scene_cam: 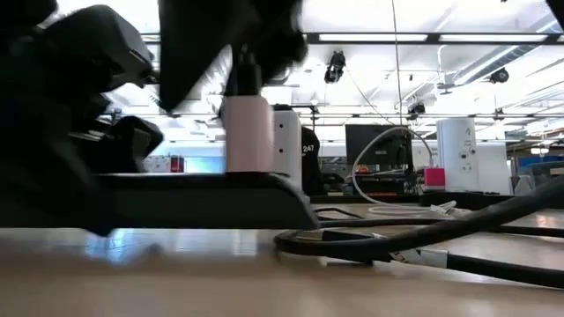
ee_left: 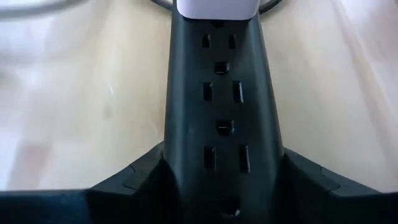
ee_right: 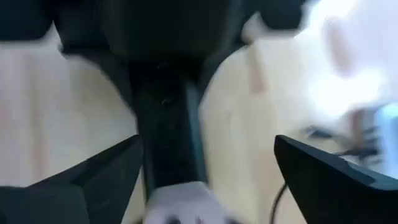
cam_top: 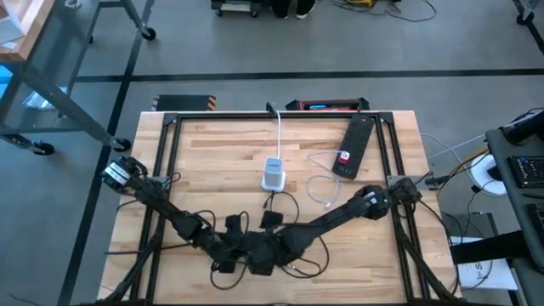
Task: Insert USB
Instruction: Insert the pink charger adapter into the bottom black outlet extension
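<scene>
A black power strip [ee_left: 221, 106] lies between the fingers of my left gripper [ee_left: 224, 180], which is shut on it near the table's near middle [cam_top: 246, 248]. A white charger block [scene_cam: 248, 132] stands plugged into the strip. A dark plug [scene_cam: 243, 77], seemingly the USB, sticks into the block's top. My right gripper [ee_right: 211, 162] hangs open above the block. Its fingers stand wide on either side of the strip and touch nothing. My left gripper pinches the power strip's two long sides [ee_left: 177, 168] between its two fingers, which lie across the strip. They come slanting down from the table's near left. The strip lies about level in the low view; whether it rests on the table I cannot tell.
A second white charger [cam_top: 272, 174] with a white cord stands mid-table. Another black power strip [cam_top: 355, 146] lies at the far right, with a thin white cable [cam_top: 321, 190] looped beside it. Black cords [cam_top: 297, 259] trail around both grippers. The metal frame [cam_top: 170, 127] rims the table.
</scene>
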Robot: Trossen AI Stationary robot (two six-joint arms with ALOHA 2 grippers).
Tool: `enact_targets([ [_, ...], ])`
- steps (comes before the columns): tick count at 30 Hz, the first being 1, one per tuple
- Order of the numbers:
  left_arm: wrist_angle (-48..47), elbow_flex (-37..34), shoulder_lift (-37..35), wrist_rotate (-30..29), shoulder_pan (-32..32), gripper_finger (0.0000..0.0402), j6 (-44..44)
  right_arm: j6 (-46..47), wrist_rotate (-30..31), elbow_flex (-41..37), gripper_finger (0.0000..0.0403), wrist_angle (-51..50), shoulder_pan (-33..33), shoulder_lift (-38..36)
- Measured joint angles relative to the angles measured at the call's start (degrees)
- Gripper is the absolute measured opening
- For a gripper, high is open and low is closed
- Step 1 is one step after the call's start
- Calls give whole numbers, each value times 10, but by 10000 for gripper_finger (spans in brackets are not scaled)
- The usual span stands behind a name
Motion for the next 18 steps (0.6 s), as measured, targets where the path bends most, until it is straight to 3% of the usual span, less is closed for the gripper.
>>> enact_targets([
  [7,-75,-1,-21,-17,-64,213,-82,-26,142,20,367,4,50,-21],
  [18,-154,-2,-46,-23,-210,214,-249,-29,168,20,357,58,69,-27],
])
